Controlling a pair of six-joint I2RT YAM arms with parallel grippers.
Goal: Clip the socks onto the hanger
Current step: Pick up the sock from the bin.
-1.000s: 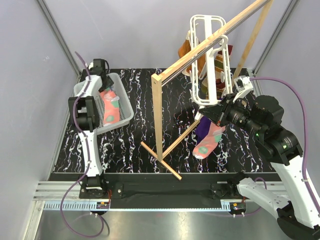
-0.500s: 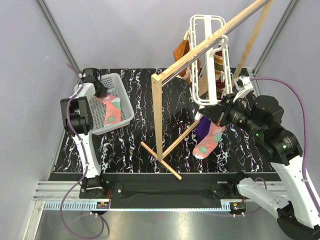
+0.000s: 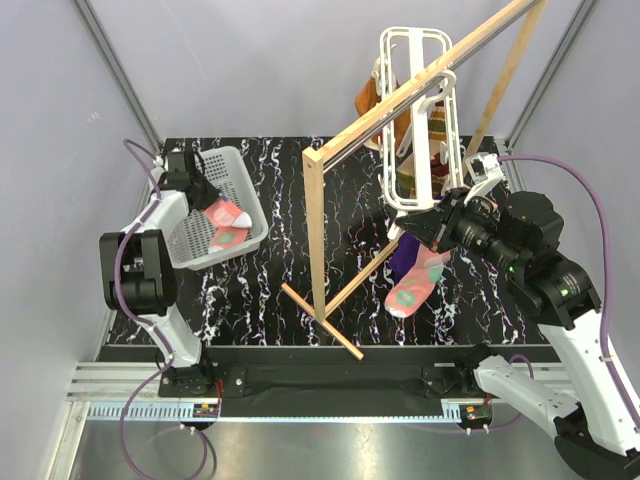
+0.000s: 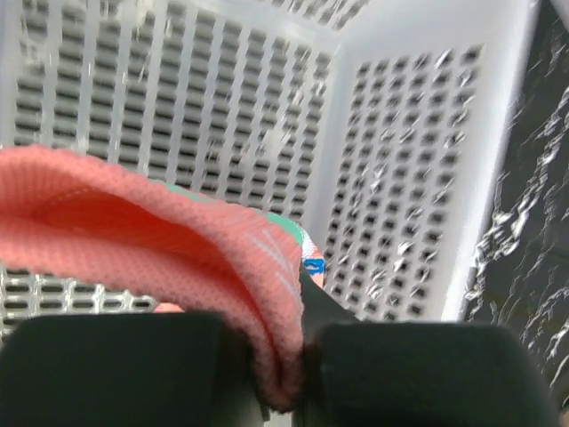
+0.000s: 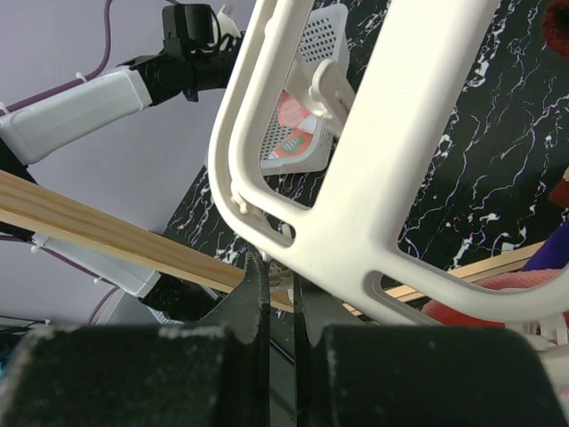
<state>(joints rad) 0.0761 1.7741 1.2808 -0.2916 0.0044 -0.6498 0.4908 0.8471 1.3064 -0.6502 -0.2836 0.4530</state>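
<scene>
Inside the white basket, my left gripper is shut on the edge of a pink sock with teal patches. The left wrist view shows its pink fabric pinched in the gripper. The white hanger hangs from the wooden rail. My right gripper is at its near lower corner. In the right wrist view the gripper is shut on a small white clip under the hanger frame. Another pink sock hangs just below that corner. A striped tan sock hangs within the frame.
The wooden rail stand crosses the middle of the black marbled table, with its foot bar reaching the near edge. A purple cloth hangs behind the pink sock. An orange-brown cloth hangs at the hanger's far side.
My left gripper has shut on the pink sock in the basket and moved up a little and toward the near side. The right gripper and hanger have stayed put.
</scene>
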